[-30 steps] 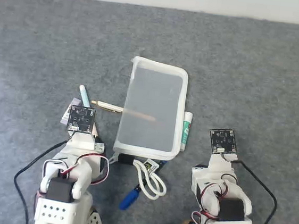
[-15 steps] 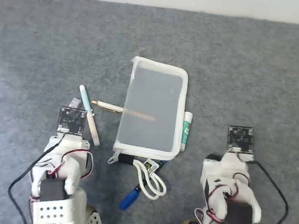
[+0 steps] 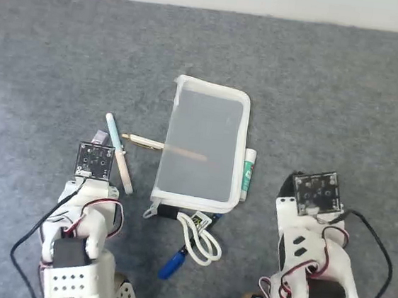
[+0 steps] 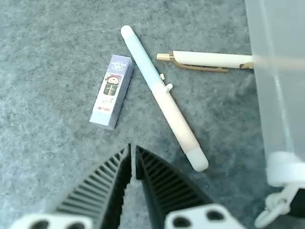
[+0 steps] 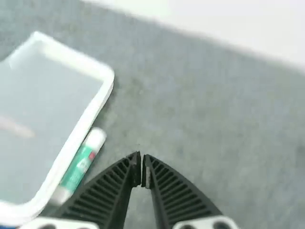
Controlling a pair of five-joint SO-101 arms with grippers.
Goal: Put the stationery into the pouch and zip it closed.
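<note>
From above, a see-through pouch [image 3: 203, 146] lies flat in the middle of the grey carpet [image 3: 334, 85], its long side running near to far. A glue stick [image 3: 248, 172] lies just beside its right edge, parallel to it. To the left, a cream pen [image 3: 143, 142] lies crosswise. One end of it reaches the pouch, and a faint streak shows through the wall; whether that end is inside or underneath cannot be told. A long pen [image 3: 126, 175] lies aslant just left of it, and a small box [image 3: 99, 137] is further left. A looped white cord [image 3: 200, 240] and a blue marker pen sit near the pouch's near edge. The left arm [image 3: 90, 205] stands near the pens, the right arm [image 3: 314, 236] to the right of the glue stick.

The left wrist view has the left gripper [image 4: 133, 155] above bare carpet, its jaws almost together with only a thin slit and nothing between them. Beyond it lie the small box [image 4: 111, 91], the long pen [image 4: 162, 98], the cream pen [image 4: 209, 60] and the pouch's edge [image 4: 279, 81].

The right wrist view has the right gripper [image 5: 141, 160] likewise nearly closed and empty over the carpet, apart from the glue stick [image 5: 81, 160] and the pouch [image 5: 43, 109].
</note>
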